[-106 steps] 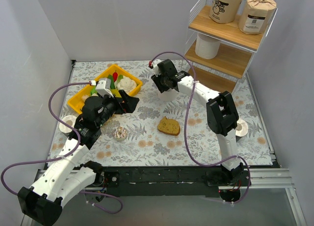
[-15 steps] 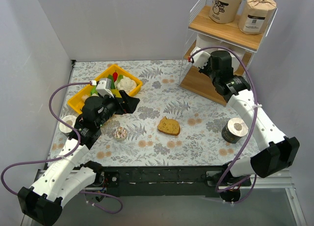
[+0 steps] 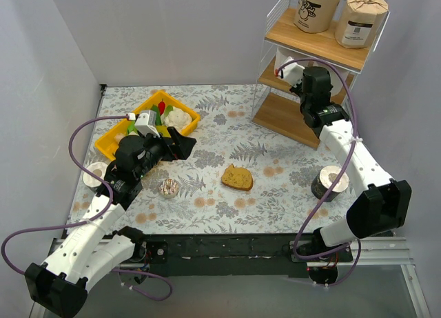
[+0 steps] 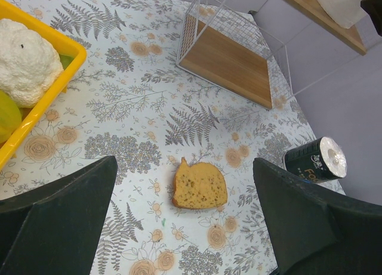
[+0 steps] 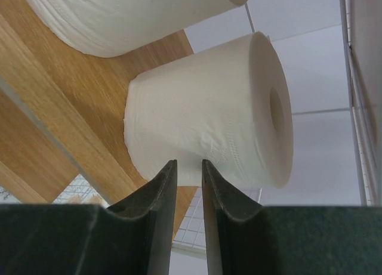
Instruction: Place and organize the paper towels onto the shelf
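The shelf (image 3: 303, 114) stands at the back right; two tan-wrapped paper towels (image 3: 318, 7) sit on its top board. My right gripper (image 3: 295, 75) reaches into the middle tier. Its jaws are nearly closed and empty, in front of a white roll (image 5: 209, 126) that is at the wooden board (image 5: 54, 90), beside a second white roll (image 5: 119, 18). A dark-wrapped roll (image 3: 327, 182) lies on the table at the right, also in the left wrist view (image 4: 316, 160). My left gripper (image 3: 180, 144) is open and empty above the table (image 4: 185, 167).
A brown bread slice (image 3: 237, 177) lies mid-table. A yellow tray (image 3: 110, 144) at the left holds a white cauliflower (image 3: 178, 116). A small sprinkled donut (image 3: 169, 187) lies near the left arm. A roll's white end (image 3: 95, 173) peeks from behind that arm.
My right gripper carried the white roll from mid-table up and right into the shelf's middle tier. The dark roll, earlier hidden by the right arm, now shows. The left arm has not moved.
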`<state>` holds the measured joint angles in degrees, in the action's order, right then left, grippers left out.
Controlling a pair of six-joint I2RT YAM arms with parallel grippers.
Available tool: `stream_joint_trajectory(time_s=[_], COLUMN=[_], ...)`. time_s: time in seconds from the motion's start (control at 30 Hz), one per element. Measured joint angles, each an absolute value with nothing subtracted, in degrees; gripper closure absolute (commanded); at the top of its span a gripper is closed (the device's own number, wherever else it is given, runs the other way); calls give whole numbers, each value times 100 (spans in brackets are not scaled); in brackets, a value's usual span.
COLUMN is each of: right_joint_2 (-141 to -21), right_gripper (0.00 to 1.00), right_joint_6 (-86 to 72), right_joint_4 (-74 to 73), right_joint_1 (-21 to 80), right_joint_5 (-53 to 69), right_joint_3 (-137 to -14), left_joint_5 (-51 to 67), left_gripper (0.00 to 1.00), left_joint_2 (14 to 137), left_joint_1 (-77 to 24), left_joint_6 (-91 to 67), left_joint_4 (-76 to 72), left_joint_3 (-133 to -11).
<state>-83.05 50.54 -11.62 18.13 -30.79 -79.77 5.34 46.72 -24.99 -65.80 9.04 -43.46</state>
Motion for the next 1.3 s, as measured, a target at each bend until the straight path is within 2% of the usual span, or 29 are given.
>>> stream_joint_trajectory(time_s=[0.23, 0.37, 0.53, 0.63, 0.67, 0.77, 0.8, 0.83, 1.1, 1.3], right_joint_2=[-8468, -8324, -7677, -7170, -7000, -6477, -6298, -6154, -5474, -5811], right_gripper=[66, 61, 60, 46, 37, 30, 20, 2, 2, 17], right_joint_6=[5024, 4718, 3857, 3070, 2755, 1789, 1468, 1188, -1205, -2816], right_joint_4=[-1059, -1354, -1949, -2178, -2250, -2421, -2480, -2530, -3420, -4453], right_joint_1=[1758, 1778, 1852, 1898, 1898, 1898, 1898, 1898, 1898, 1859], right_joint_5=[-3107, -2574, -1684, -1441, -1406, -1352, -1334, -1315, -1505, -2720], right_joint_3=[-7977, -7977, -7874, -7769, -7732, -7454, -7308, -7159, -5927, -5940], left_joint_5=[534, 534, 534, 537, 537, 539, 537, 537, 543, 556], left_gripper=[2, 2, 2, 2, 2, 2, 2, 2, 2, 2], left_joint_2=[4672, 4672, 4672, 4672, 4672, 4670, 4668, 4665, 4589, 4565], left_joint_1=[-2499, -2499, -2499, -2499, -2499, -2499, -2499, -2499, -2499, -2499], left_joint_6=[-6580, -6580, -6580, -6580, -6580, -6580, -6580, -6580, -6582, -6582], left_joint_4=[906, 906, 906, 906, 904, 906, 904, 906, 904, 906], left_joint_3=[-4346, -4346, -4346, -4346, -4346, -4346, -4346, -4346, -4346, -4346])
